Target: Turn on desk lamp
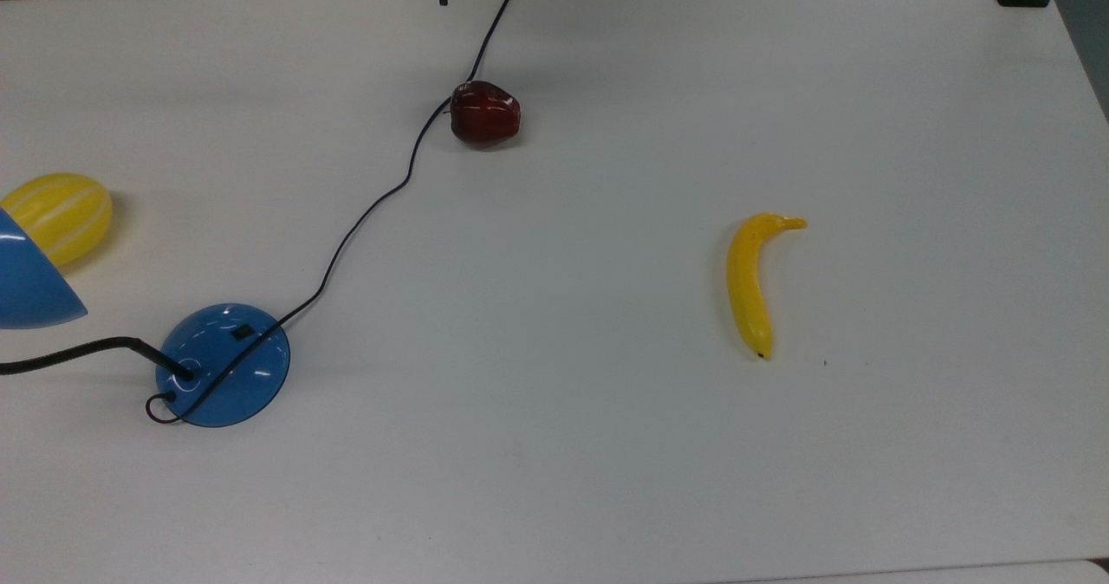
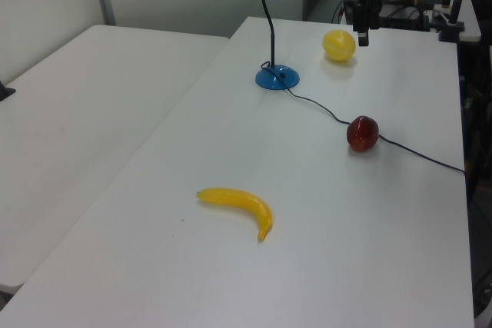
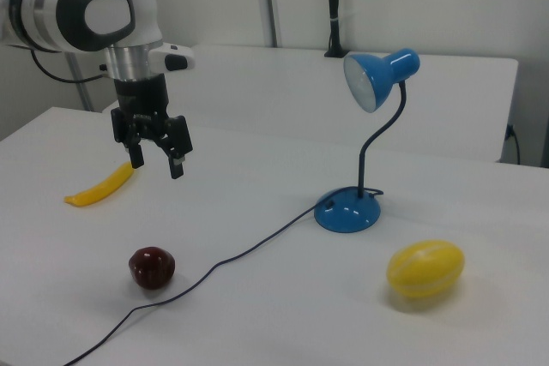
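In the right view you see the tool (image 3: 155, 163) at the upper left of the frame, hanging in the air above the tabletop (image 3: 257, 315) with its two fingers spread apart and nothing between them. It points down, with the banana (image 3: 101, 186) behind and below it and the dark red apple (image 3: 152, 267) on the tabletop lower in the frame, well apart from it.

The desk lamp (image 3: 347, 210) stands right of centre in the right view. Its glossy blue dome base rests flat on the tabletop, its black bendy neck rises and curves over, and the blue cone shade (image 3: 377, 75) sits at the top, its open mouth turned toward the right view's left. You can find the small black switch (image 1: 244, 333) on the dome in the top view, at the lower left of the frame, on the upper part of the base. The black cord (image 1: 372, 207) leaves the base, loops beside it, then runs up the frame past the apple (image 1: 485, 114), touching or just beside it, and off the far edge.

The yellow striped melon (image 3: 425, 268) lies at the lower right of the right view, near the lamp base but apart from it. In the left view the tool (image 2: 363, 27) hangs at the top of the frame, just right of the melon (image 2: 338, 44).
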